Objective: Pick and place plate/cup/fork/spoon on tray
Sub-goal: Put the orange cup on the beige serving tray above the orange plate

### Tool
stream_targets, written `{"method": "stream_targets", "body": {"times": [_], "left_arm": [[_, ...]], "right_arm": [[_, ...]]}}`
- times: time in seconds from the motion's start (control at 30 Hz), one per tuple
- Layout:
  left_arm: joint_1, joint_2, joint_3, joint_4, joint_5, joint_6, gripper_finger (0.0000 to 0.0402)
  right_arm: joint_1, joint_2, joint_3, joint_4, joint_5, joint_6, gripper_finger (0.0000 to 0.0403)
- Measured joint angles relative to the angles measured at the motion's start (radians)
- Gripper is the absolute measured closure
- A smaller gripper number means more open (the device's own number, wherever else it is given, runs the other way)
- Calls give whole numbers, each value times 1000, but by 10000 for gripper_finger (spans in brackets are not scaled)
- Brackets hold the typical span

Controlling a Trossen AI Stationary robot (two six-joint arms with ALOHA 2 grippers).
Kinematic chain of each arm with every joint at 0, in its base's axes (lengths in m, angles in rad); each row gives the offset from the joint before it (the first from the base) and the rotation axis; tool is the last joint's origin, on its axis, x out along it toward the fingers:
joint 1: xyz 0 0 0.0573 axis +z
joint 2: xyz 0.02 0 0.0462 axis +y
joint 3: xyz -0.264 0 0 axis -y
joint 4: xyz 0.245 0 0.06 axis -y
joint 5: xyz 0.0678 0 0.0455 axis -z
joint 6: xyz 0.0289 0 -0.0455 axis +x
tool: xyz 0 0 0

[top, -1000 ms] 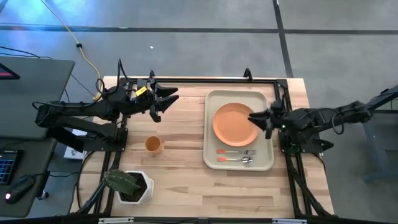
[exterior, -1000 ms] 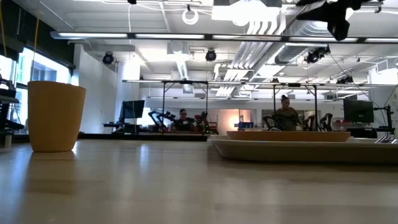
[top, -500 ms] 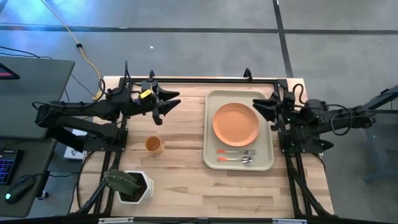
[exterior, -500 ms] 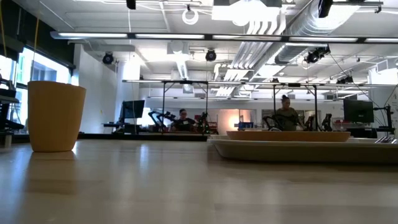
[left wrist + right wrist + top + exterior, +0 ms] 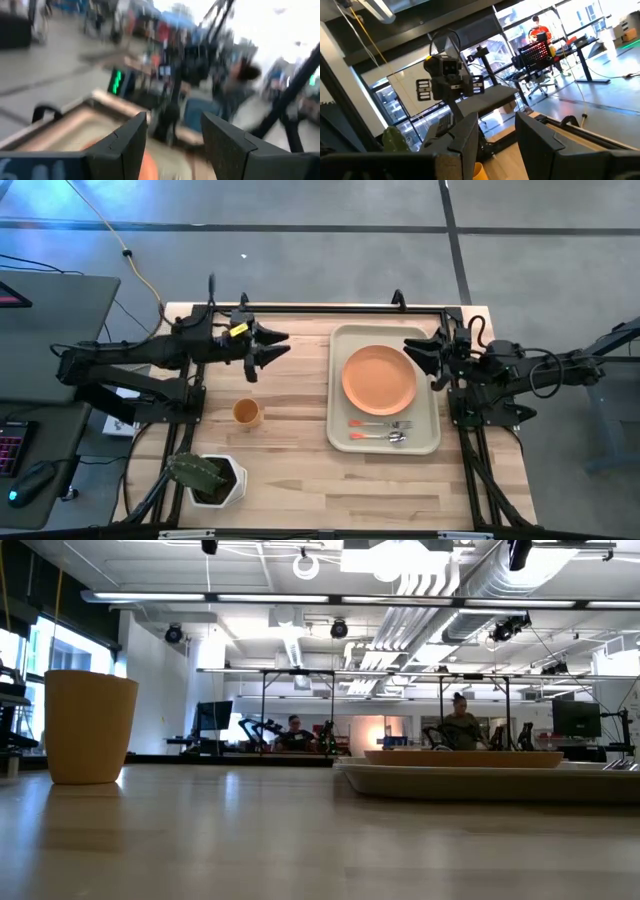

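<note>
Three items sit on tray (image 5: 336, 395), right of centre: plate (image 5: 379, 377) w/ fork (image 5: 382, 424) & spoon (image 5: 376, 436) below it. Cup (image 5: 247, 413) stands on counter (image 5: 290, 460), left of centre. Left tool (image 5: 272, 345) upper left, right tool (image 5: 417, 355) at tray's upper right edge; both empty, fingers apart.

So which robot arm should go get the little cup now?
Probably the left one. The cup stands off the tray, on the left side of the table, just below the left gripper. The right gripper hangs past the plate.
</note>
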State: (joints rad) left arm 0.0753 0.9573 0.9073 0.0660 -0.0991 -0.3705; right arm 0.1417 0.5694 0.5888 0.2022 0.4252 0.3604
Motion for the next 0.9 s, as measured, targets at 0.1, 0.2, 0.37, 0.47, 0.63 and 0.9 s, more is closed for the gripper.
{"method": "stream_targets", "body": {"times": [0.1, 0.2, 0.37, 0.47, 0.63, 0.9], "left_arm": [[6, 15, 117, -290, 58, 30, 222], [-16, 48, 234, -606, 98, 113, 222], [-115, 111, 315, -1101, 117, 304, 222], [-153, 157, 316, -1277, 116, 370, 222], [-171, 269, 316, -1355, 2, 409, 222], [-139, 400, 291, -1340, 28, 492, 222]], "right_arm": [[0, 0, 0, 0, 1, 0, 281], [0, 0, 0, 0, 2, 0, 281], [0, 1, 0, -2, 14, 1, 281], [0, 1, 0, -2, 43, 1, 281], [0, 1, 0, -6, 58, 1, 281], [0, 2, 0, -36, 55, 61, 281]]}}
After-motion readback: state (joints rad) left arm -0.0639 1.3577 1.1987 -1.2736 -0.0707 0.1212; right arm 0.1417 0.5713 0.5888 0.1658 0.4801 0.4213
